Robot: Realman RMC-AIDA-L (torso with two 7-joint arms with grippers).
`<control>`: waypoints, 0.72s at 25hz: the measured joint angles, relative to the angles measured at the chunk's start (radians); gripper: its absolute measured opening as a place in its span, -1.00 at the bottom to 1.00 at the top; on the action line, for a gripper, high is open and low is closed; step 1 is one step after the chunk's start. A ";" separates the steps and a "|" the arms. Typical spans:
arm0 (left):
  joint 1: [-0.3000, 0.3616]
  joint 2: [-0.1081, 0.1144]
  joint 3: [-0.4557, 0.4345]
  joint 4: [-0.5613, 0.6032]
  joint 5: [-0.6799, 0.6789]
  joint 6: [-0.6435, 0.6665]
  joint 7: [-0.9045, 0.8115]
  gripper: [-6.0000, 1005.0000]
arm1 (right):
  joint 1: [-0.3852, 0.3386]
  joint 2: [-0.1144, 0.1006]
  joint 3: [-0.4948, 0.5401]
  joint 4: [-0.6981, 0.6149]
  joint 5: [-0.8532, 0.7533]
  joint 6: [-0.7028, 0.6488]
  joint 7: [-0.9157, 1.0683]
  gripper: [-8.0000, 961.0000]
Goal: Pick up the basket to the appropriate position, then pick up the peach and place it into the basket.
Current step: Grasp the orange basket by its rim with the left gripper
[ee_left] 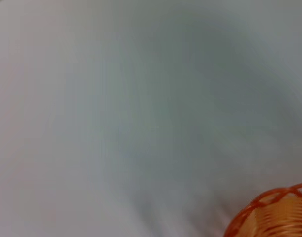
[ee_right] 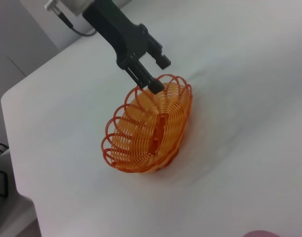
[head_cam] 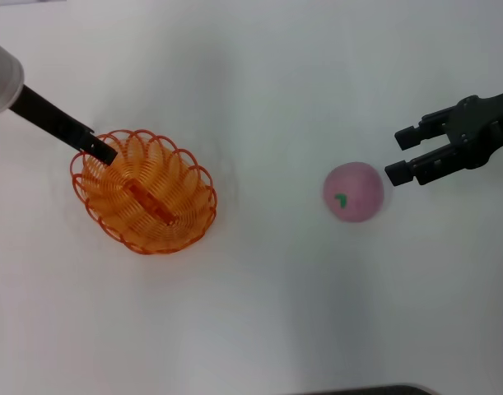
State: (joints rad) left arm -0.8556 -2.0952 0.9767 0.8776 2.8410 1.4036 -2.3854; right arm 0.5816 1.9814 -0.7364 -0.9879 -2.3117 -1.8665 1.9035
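Observation:
The orange wire basket (head_cam: pixel 144 193) sits on the white table at the left. It also shows in the right wrist view (ee_right: pixel 151 126) and as a rim edge in the left wrist view (ee_left: pixel 269 215). My left gripper (head_cam: pixel 103 152) is at the basket's far-left rim. In the right wrist view its fingers (ee_right: pixel 154 85) stand apart, one at the rim and one just outside. The pink peach (head_cam: pixel 352 191) with its green leaf mark lies on the table at the right. My right gripper (head_cam: pixel 403 155) is open and empty, just right of the peach, a little apart from it.
The white table (head_cam: pixel 259 313) stretches between basket and peach. Its edge and a grey floor show beyond the basket in the right wrist view (ee_right: pixel 12 163). A sliver of the peach (ee_right: pixel 259 233) shows at that view's border.

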 joint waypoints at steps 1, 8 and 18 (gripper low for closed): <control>-0.002 -0.001 0.005 -0.013 0.006 -0.016 -0.005 0.71 | 0.001 0.001 0.000 0.000 0.000 0.000 0.000 0.78; -0.007 -0.002 0.016 -0.058 0.015 -0.058 -0.016 0.46 | -0.001 0.004 0.000 0.000 0.000 0.002 0.000 0.78; -0.011 -0.001 -0.001 -0.055 -0.009 -0.028 -0.014 -0.34 | -0.001 0.008 0.000 0.000 0.000 0.011 -0.002 0.78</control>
State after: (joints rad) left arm -0.8665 -2.0964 0.9757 0.8231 2.8322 1.3754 -2.3994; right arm 0.5806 1.9894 -0.7362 -0.9878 -2.3116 -1.8556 1.9013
